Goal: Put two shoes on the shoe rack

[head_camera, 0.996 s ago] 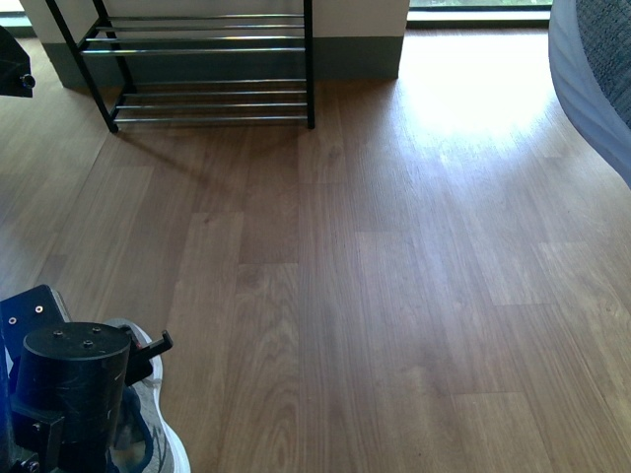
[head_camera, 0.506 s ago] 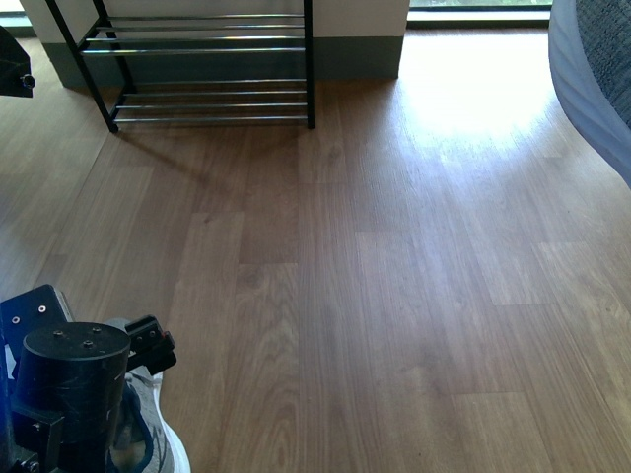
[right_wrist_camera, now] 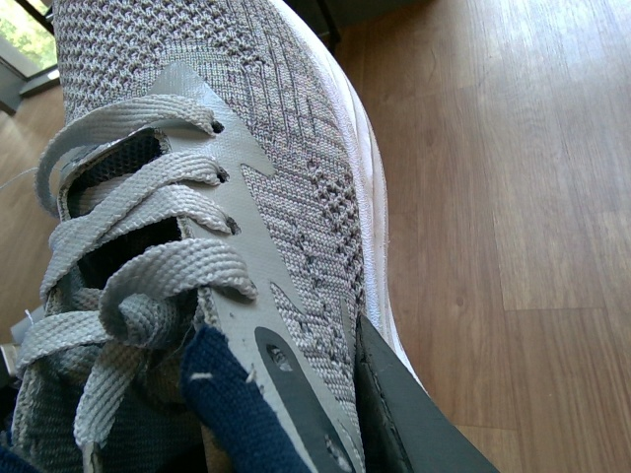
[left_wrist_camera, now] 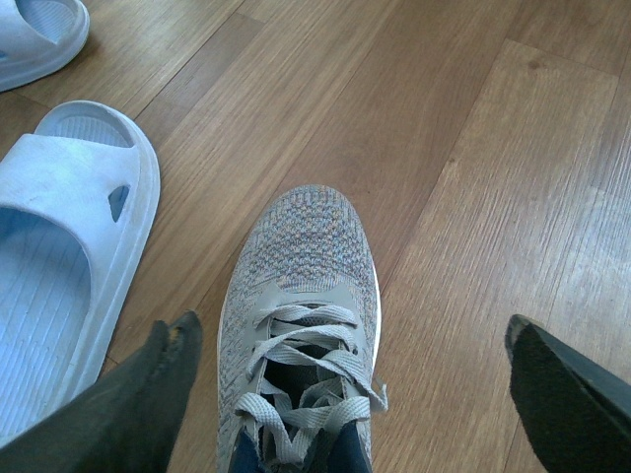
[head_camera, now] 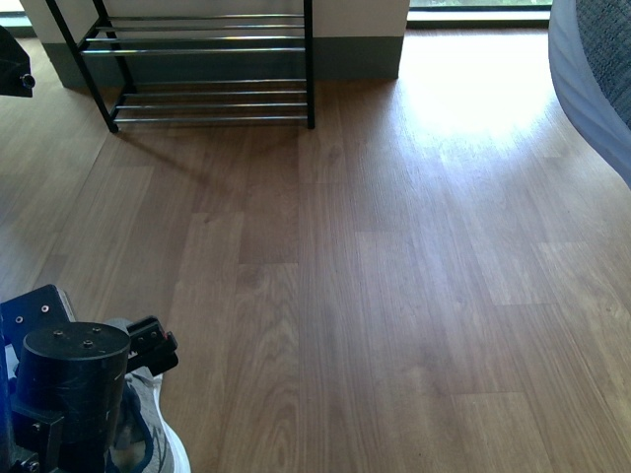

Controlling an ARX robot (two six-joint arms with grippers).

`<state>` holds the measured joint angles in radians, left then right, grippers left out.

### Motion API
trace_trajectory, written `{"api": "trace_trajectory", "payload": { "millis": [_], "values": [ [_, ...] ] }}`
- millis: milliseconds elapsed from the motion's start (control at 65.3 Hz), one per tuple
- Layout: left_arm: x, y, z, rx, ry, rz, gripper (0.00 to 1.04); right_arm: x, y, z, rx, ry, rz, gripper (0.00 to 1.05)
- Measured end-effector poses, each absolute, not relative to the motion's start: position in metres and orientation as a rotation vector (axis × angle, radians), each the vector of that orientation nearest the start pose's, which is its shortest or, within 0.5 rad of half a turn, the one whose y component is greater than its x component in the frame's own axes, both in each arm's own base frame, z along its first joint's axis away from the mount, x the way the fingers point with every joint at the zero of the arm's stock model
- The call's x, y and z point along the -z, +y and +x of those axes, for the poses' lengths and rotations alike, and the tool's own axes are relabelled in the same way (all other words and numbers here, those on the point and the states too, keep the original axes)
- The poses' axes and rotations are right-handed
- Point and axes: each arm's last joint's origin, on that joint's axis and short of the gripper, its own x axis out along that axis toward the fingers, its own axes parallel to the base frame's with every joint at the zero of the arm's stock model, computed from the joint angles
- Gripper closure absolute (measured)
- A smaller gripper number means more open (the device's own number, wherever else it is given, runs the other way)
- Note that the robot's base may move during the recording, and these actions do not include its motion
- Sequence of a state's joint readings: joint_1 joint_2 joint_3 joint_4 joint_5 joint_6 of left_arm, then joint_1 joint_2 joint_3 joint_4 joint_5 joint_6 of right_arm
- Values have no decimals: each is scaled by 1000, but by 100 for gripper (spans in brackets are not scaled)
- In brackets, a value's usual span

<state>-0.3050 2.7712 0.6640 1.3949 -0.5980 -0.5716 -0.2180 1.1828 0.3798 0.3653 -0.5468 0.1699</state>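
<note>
One grey sneaker (left_wrist_camera: 301, 325) with a white sole lies on the wood floor. My left gripper (left_wrist_camera: 350, 325) hangs open over its laces, one dark finger (left_wrist_camera: 138, 404) on either side and neither touching it. In the front view the left arm (head_camera: 74, 394) covers most of that shoe (head_camera: 163, 439). My right gripper (right_wrist_camera: 325, 394) is shut on the other grey sneaker (right_wrist_camera: 286, 177), one finger (right_wrist_camera: 404, 414) pressed against its outer side by the navy collar, the other hidden. The shoe rack (head_camera: 197, 49), black frame with chrome rods, stands at the far left against the wall.
Two pale blue slide sandals (left_wrist_camera: 59, 246) lie on the floor right beside the floor sneaker. A grey, pale-edged shape (head_camera: 596, 79) fills the front view's right edge. A black object (head_camera: 15, 64) juts in at the left edge. Bare wood floor (head_camera: 375, 276) stretches to the rack.
The black part of my left wrist beside the floor sneaker has shifted slightly. The rack, the floor and the right-hand shape look the same.
</note>
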Motion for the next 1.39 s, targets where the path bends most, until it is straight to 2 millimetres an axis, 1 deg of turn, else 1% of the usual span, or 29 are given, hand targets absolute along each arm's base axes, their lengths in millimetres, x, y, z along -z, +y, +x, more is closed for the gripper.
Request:
{"api": "trace_trajectory", "payload": {
  "millis": [199, 322, 352, 368, 460, 506, 582, 613, 628, 643, 659, 689, 705, 720, 735, 781, 797, 827, 843, 873, 889, 935, 950, 981, 1011, 1042, 1072, 1149, 1394],
  "values": [
    [102, -63, 255, -450, 537, -236, 52, -174, -32, 215, -289, 435, 330, 103],
    [102, -63, 255, -450, 537, -236, 78, -174, -32, 215, -289, 436, 330, 103],
    [102, -63, 255, -450, 537, -236, 80, -174, -32, 215, -289, 435, 330, 103],
    [102, -63, 255, -450, 537, -236, 85, -174, -32, 215, -289, 436, 330, 103],
    [102, -63, 255, -450, 537, -236, 99, -174, -32, 215, -289, 436, 330, 103],
    [102, -63, 255, -449, 537, -236, 104, -174, -32, 215, -289, 435, 330, 103],
    [102, -63, 255, -450, 537, -237, 104, -174, -32, 215, -289, 436, 330, 103],
    [84, -52, 245, -341, 710, -206, 104, -174, -32, 215, -290, 435, 330, 103],
    [71, -41, 235, -290, 819, -175, 104, -174, -32, 215, -290, 434, 330, 103],
    [63, -36, 228, -267, 868, -170, 104, -174, -32, 215, -291, 434, 329, 103],
    [47, -27, 212, -231, 954, -168, 104, -174, -32, 215, -293, 435, 330, 103],
    [32, -17, 194, -203, 1027, -142, 104, -174, -32, 215, -292, 435, 330, 103],
    [17, -10, 177, -191, 1080, -143, 104, -174, -32, 215, -292, 435, 330, 103],
    [10, -6, 168, -187, 1100, -138, 104, -174, -32, 215, -292, 435, 330, 103],
    [-2, -1, 150, -174, 1131, -121, 104, -174, -32, 215, -290, 435, 330, 103],
    [-20, 3, 123, -152, 1139, -98, 104, -174, -33, 215, -276, 434, 329, 103],
    [-24, 3, 120, -150, 1132, -100, 104, -174, -34, 215, -273, 434, 328, 103],
    [-37, 0, 125, -57, 1055, -94, 104, -174, -34, 215, -270, 435, 327, 103],
    [-48, 0, 131, -35, 958, -81, 104, -174, -33, 215, -276, 435, 326, 103],
    [-59, -1, 135, -23, 870, -75, 104, -174, -32, 215, -286, 435, 326, 103],
    [-71, 0, 138, -18, 774, -60, 104, -174, -31, 216, -299, 436, 328, 103],
    [-97, 0, 140, -16, 576, -44, 104, -174, -31, 215, -311, 437, 330, 103],
    [-110, 0, 140, -13, 474, -39, 104, -174, -30, 215, -312, 437, 331, 103],
    [-123, 0, 138, -7, 367, -35, 104, -174, -30, 215, -315, 437, 331, 103],
    [-142, 0, 132, -1, 206, -31, 102, -174, -31, 215, -311, 436, 330, 103],
    [-163, 0, 123, 4, 14, -21, 93, -174, -31, 215, -295, 436, 327, 103],
    [-171, 0, 119, 2, -60, -19, 86, -174, -32, 216, -282, 436, 326, 103],
    [-169, 0, 119, -1, -46, -15, 67, -174, -32, 215, -291, 436, 328, 103],
    [-170, 0, 119, 0, -49, -12, 22, -174, -32, 215, -292, 436, 328, 103]
  ]
}}
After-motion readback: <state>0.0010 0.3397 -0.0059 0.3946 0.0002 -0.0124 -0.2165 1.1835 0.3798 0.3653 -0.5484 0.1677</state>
